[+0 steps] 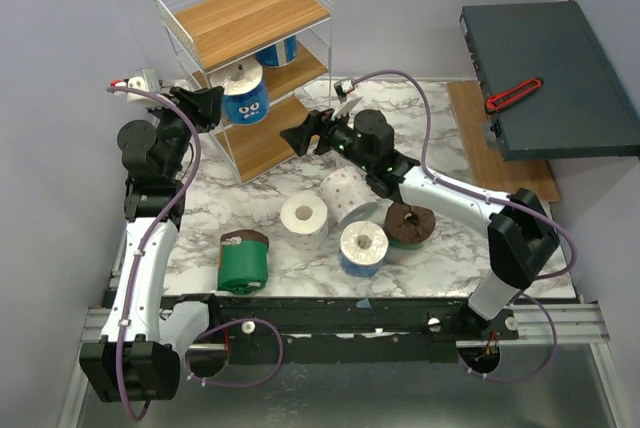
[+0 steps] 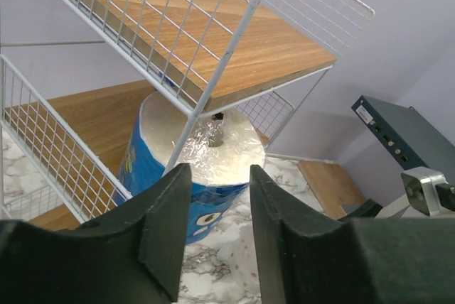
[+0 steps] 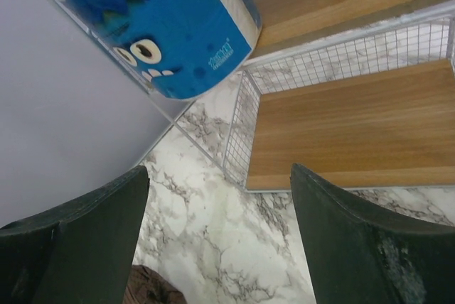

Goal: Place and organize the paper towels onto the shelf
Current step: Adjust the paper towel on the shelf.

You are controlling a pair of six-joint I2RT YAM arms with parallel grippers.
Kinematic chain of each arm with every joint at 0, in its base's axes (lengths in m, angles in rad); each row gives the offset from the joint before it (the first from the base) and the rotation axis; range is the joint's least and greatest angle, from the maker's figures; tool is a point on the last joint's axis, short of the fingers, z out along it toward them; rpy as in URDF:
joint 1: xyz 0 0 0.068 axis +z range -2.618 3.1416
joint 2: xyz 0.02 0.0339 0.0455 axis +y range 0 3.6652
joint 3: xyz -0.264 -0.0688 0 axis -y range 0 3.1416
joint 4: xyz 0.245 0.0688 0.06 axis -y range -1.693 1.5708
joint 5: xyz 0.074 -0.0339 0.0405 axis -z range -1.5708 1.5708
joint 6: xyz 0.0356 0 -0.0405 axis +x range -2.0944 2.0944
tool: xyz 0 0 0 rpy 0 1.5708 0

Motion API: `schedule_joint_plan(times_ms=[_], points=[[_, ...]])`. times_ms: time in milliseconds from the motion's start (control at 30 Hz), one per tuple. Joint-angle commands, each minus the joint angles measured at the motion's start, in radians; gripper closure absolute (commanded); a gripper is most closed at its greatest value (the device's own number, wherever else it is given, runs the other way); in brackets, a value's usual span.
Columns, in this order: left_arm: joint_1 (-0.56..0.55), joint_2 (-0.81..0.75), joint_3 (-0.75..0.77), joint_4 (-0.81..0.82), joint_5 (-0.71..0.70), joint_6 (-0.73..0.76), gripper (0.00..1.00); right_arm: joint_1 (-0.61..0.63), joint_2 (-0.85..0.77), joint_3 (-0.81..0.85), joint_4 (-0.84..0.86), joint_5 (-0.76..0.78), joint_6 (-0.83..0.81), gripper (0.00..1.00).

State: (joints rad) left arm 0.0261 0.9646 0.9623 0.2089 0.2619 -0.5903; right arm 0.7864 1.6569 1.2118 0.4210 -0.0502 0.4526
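The shelf (image 1: 250, 13) stands at the back left, a white wire rack with wooden boards. A blue roll with cartoon eyes (image 1: 245, 96) sits at the front edge of its middle board, with another blue roll (image 1: 277, 51) behind it. My left gripper (image 1: 212, 106) is just left of the front roll. In the left wrist view its jaws (image 2: 219, 176) stand apart, with that roll (image 2: 206, 148) beyond the tips and nothing between them. My right gripper (image 1: 292, 138) hangs open and empty over the marble in front of the bottom board (image 3: 355, 126). The blue roll (image 3: 170, 27) shows at the upper left of the right wrist view.
Loose rolls lie on the marble table: white (image 1: 304, 216), speckled (image 1: 345, 193), blue-wrapped (image 1: 363, 246), brown (image 1: 410, 224) and green (image 1: 243, 260). A dark flat box (image 1: 550, 73) carrying a red-handled tool (image 1: 513, 94) stands at the right.
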Motion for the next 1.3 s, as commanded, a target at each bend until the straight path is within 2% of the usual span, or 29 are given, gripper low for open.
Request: schedule_joint_plan(times_ms=[0,200,767,1267], points=[[0.008,0.023,0.026,0.055,0.011,-0.023,0.65,0.013,0.062,0.08,0.096,-0.027,-0.026,0.17],[0.008,0.035,0.022,0.067,0.01,-0.013,0.77,0.042,0.148,0.158,0.134,0.006,-0.078,0.17],[0.002,0.065,0.027,0.073,0.063,-0.087,0.94,0.101,0.316,0.312,0.229,0.134,-0.175,0.15],[-0.005,0.076,0.05,0.037,0.066,-0.07,1.0,0.11,0.498,0.504,0.228,0.253,-0.261,0.16]])
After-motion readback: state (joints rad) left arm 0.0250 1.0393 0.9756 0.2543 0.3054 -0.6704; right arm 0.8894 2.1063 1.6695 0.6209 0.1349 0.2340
